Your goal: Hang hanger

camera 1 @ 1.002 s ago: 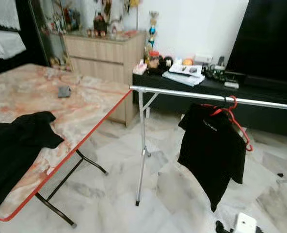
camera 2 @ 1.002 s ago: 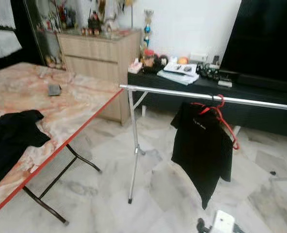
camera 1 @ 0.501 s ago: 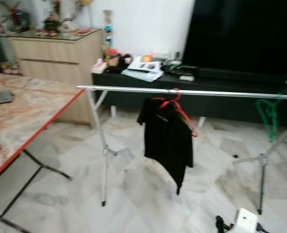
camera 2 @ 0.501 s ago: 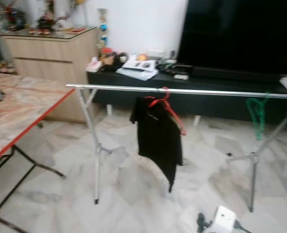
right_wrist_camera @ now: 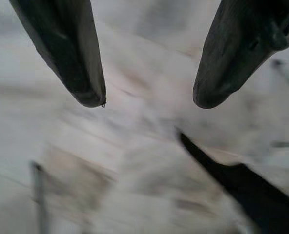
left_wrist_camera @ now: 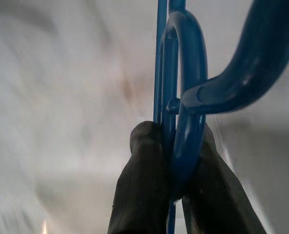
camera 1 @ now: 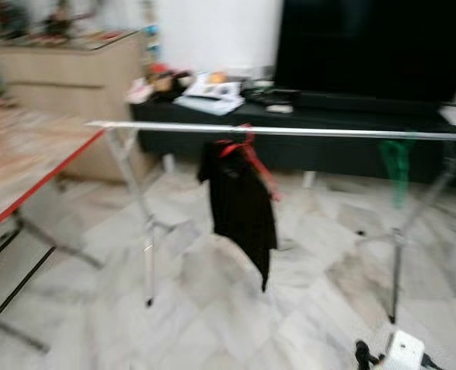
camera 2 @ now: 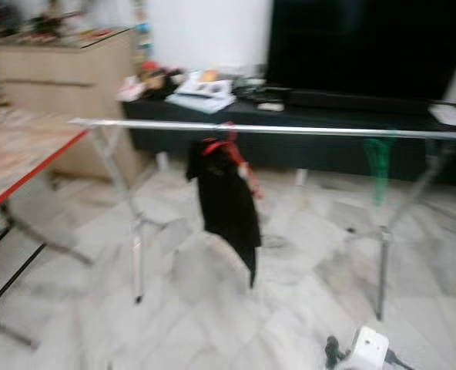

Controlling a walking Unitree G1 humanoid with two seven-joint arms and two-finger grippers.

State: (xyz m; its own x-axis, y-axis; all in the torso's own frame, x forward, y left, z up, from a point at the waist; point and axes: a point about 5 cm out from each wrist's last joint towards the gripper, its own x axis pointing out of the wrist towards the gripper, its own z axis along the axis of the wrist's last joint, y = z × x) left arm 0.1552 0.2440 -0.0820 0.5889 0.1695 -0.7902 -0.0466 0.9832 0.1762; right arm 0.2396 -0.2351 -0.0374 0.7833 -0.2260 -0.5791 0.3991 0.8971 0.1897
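while the head views are blurred, a red-edged table (camera 1: pixel 35 189) is seen at the left, then a silver rail (camera 1: pixel 290 132) across the room. a black shirt (camera 1: pixel 239 204) is hung on it from a red hanger (camera 1: pixel 247 150); a green hanger (camera 1: pixel 397 158) is hung further right. a blue hanger (left_wrist_camera: pixel 183 97) is pinched between the left gripper's (left_wrist_camera: pixel 176 161) fingers (left_wrist_camera: pixel 139 190). the right gripper's (right_wrist_camera: pixel 149 102) jaws are spread above the marble floor (right_wrist_camera: pixel 134 161).
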